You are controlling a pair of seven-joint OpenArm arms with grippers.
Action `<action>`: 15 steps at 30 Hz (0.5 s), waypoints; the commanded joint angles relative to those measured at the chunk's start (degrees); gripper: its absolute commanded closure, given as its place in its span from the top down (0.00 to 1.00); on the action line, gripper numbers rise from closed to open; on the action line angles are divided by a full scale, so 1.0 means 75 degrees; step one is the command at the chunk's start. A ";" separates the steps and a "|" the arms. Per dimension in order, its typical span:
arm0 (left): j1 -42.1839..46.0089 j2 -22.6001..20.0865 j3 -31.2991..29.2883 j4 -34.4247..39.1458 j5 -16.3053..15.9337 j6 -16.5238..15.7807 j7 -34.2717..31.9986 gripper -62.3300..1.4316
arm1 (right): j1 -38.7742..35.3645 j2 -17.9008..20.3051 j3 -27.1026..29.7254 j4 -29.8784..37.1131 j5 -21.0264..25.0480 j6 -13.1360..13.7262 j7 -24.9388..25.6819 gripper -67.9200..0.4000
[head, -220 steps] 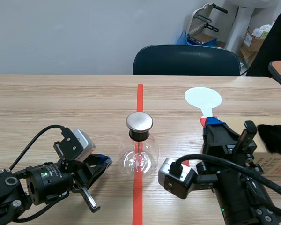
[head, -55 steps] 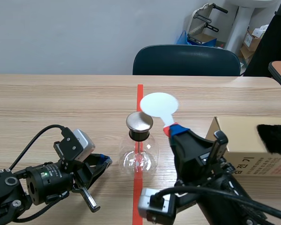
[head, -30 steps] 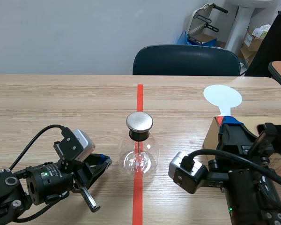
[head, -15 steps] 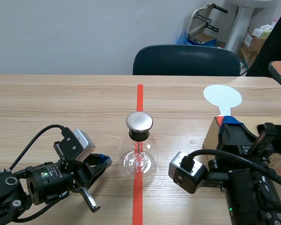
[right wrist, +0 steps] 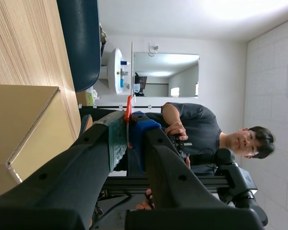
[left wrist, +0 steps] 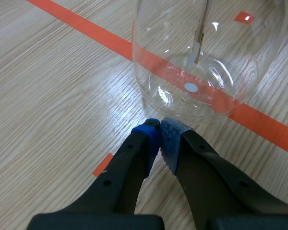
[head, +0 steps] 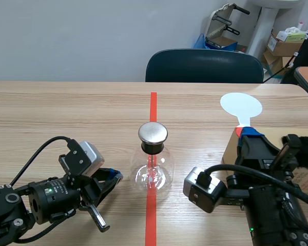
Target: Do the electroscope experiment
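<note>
The electroscope (head: 153, 166), a round glass flask with a black neck and a metal cap (head: 153, 132), is stood upright at the middle of the tabletop (head: 66, 113), on the orange-red tape line. Inside the glass a thin rod (left wrist: 200, 33) is seen hanging down from the neck. The left jaws are laid low on the tabletop just beside the flask, on its left, and are pressed together, their blue pads (left wrist: 148, 139) touching with nothing between them; the flask's wall is seen just ahead of them in the left wrist view. The right jaws are raised to the right of the electroscope, well apart from it, and are pinched on a paddle (head: 241, 106) with a white disc, gripped by its red handle (right wrist: 128, 108) and held level near a cardboard box (head: 230, 149). A dark chair (head: 203, 65) is set behind the tabletop.
</note>
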 commanded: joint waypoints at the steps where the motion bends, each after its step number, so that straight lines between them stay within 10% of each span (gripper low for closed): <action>1: -0.0087 0.0003 -0.0009 0.0160 -0.0070 0.0017 -0.0125 0.09 | 0.0047 0.0038 0.0029 0.0087 -0.0009 -0.0085 -0.0020 0.02; 15: -0.0087 0.0003 -0.0009 0.0160 -0.0073 0.0017 -0.0125 0.09 | 0.0047 0.0038 0.0029 0.0087 -0.0009 -0.0085 0.0029 0.02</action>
